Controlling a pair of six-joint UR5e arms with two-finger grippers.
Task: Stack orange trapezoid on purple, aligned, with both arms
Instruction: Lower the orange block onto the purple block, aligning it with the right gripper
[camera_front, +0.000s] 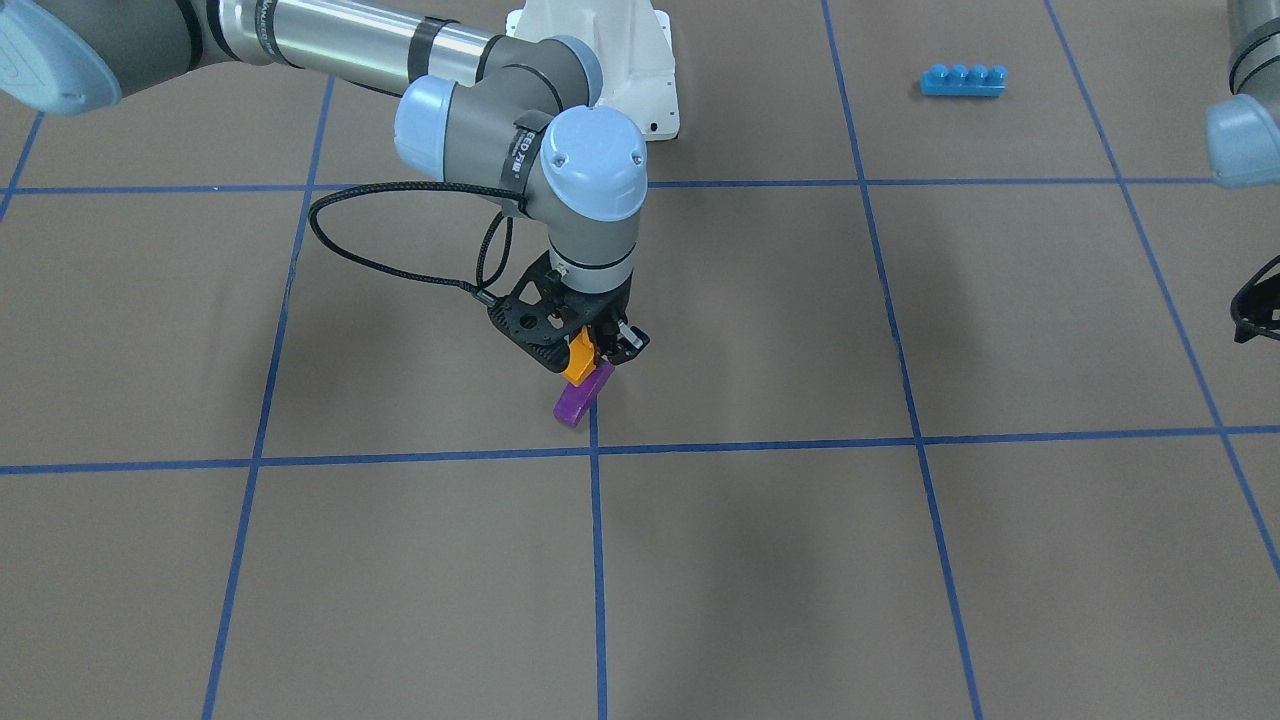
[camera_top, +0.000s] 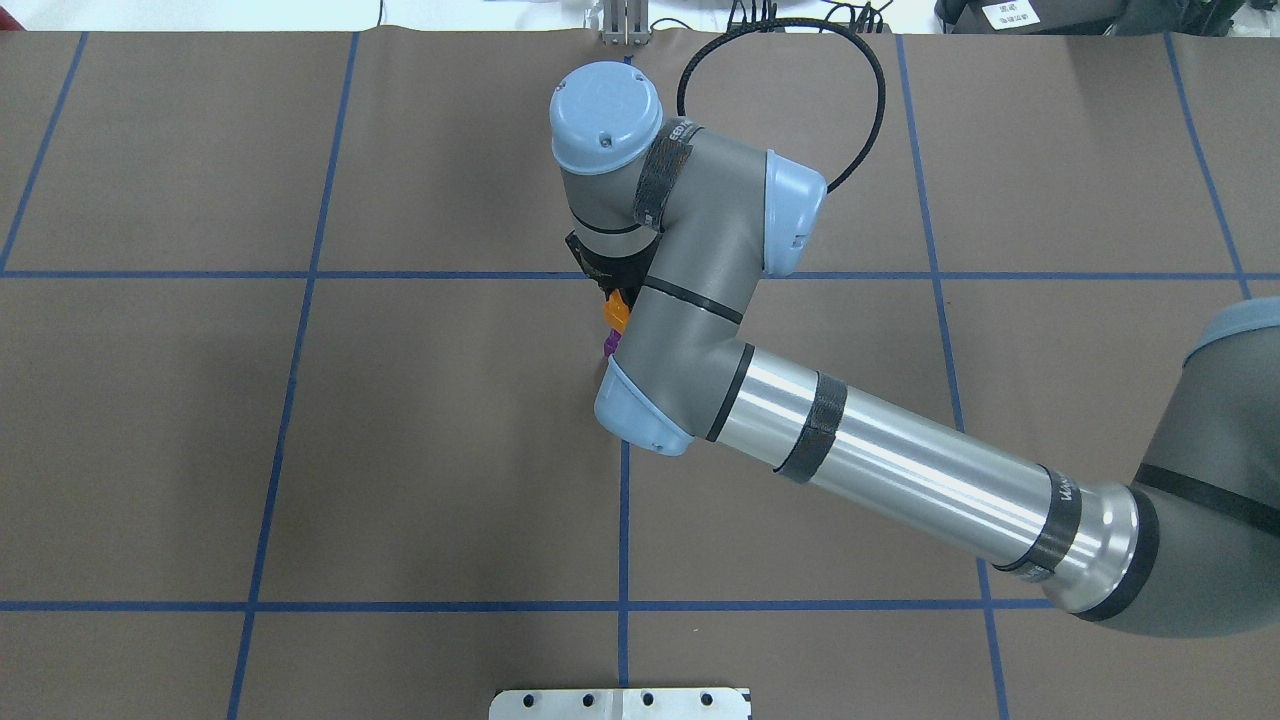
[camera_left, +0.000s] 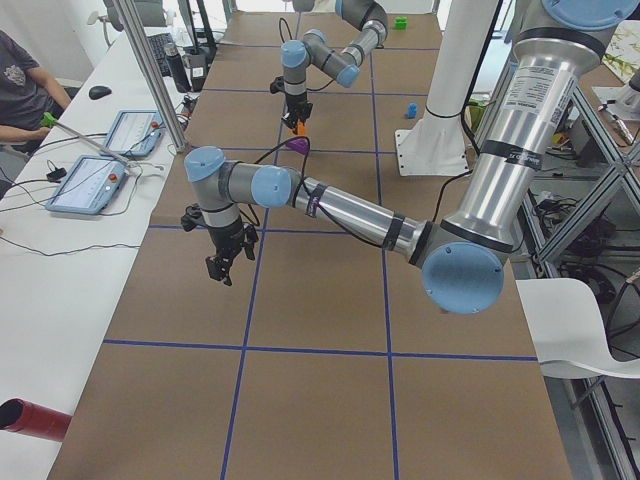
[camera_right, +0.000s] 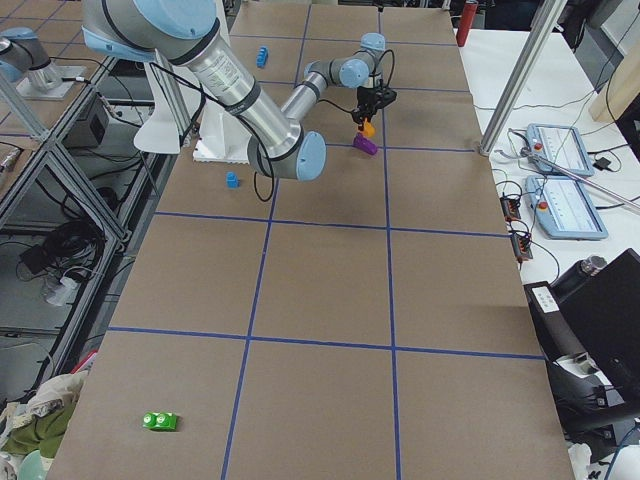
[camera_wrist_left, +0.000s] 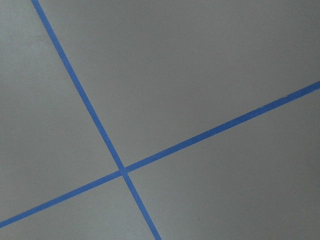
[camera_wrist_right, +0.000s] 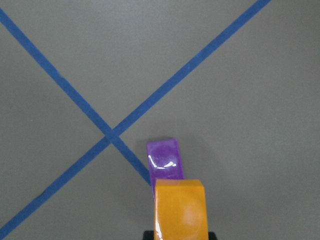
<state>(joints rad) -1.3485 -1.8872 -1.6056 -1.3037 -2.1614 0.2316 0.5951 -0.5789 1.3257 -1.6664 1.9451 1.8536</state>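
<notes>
My right gripper (camera_front: 587, 350) is shut on the orange trapezoid (camera_front: 577, 366) and holds it a little above the table. The purple block (camera_front: 582, 396) lies on the brown table right below it, beside a blue tape crossing. In the right wrist view the orange trapezoid (camera_wrist_right: 180, 207) sits just in front of the purple block (camera_wrist_right: 164, 161) and overlaps its near end. In the overhead view the arm hides most of both blocks. My left gripper (camera_left: 225, 268) hangs over bare table far from the blocks, and it is open.
A long blue four-stud brick (camera_front: 963, 80) lies near the robot's side. A small blue block (camera_right: 232, 180) sits by the white base mount (camera_front: 600, 60). A green block (camera_right: 160, 421) lies far off at the table's right end. Tablets (camera_left: 90, 185) lie on the side bench.
</notes>
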